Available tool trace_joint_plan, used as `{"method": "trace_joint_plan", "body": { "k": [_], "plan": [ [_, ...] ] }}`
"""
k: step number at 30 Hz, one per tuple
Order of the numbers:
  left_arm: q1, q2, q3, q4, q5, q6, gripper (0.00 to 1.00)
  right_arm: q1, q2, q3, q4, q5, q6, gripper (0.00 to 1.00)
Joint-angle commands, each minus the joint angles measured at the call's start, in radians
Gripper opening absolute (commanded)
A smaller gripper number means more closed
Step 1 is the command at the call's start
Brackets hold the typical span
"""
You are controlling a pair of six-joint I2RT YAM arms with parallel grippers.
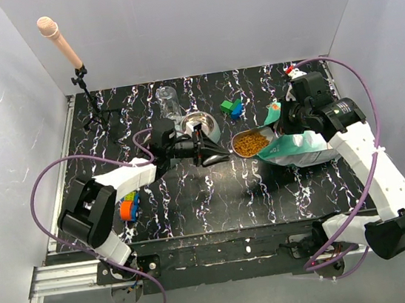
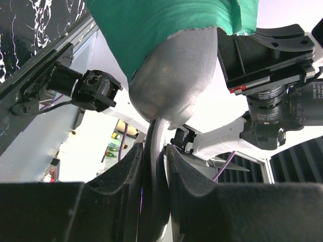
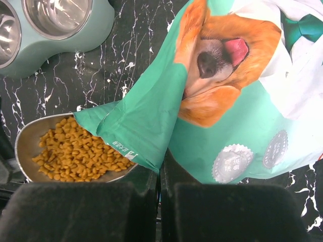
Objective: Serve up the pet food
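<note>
The left pincer (image 2: 155,151) is clenched on the handle of the metal scoop (image 2: 176,75); from below, the bowl hides its contents. The pet food (image 3: 75,151) lies heaped in that scoop, the bag (image 3: 237,116) mouth covering one rim. The right pincer (image 3: 160,179) pinches the bag's edge, contact mostly hidden.

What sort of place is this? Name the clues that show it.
Probably a robot lab cell: white walls box in a black table, a left arm and a right arm are bolted at its near edge, and a microphone stands at the back.
</note>
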Motion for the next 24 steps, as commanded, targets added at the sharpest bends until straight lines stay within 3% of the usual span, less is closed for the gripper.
{"method": "trace_joint_plan", "body": {
  "k": [1,11,16,24],
  "plan": [
    [0.07,-0.111,-0.001,-0.028,-0.022,-0.022,0.0,-0.025,-0.034,0.055,0.011,0.116,-0.026,0.01],
    [0.078,-0.115,0.059,-0.098,0.002,0.047,0.0,-0.028,-0.037,0.047,0.022,0.116,-0.032,0.01],
    [0.077,-0.099,0.179,-0.375,0.056,0.295,0.0,-0.027,-0.034,0.05,0.029,0.117,-0.044,0.01],
    [0.078,-0.148,0.14,-0.365,0.073,0.293,0.0,-0.028,-0.007,0.092,0.025,0.132,-0.053,0.01]
  ]
}}
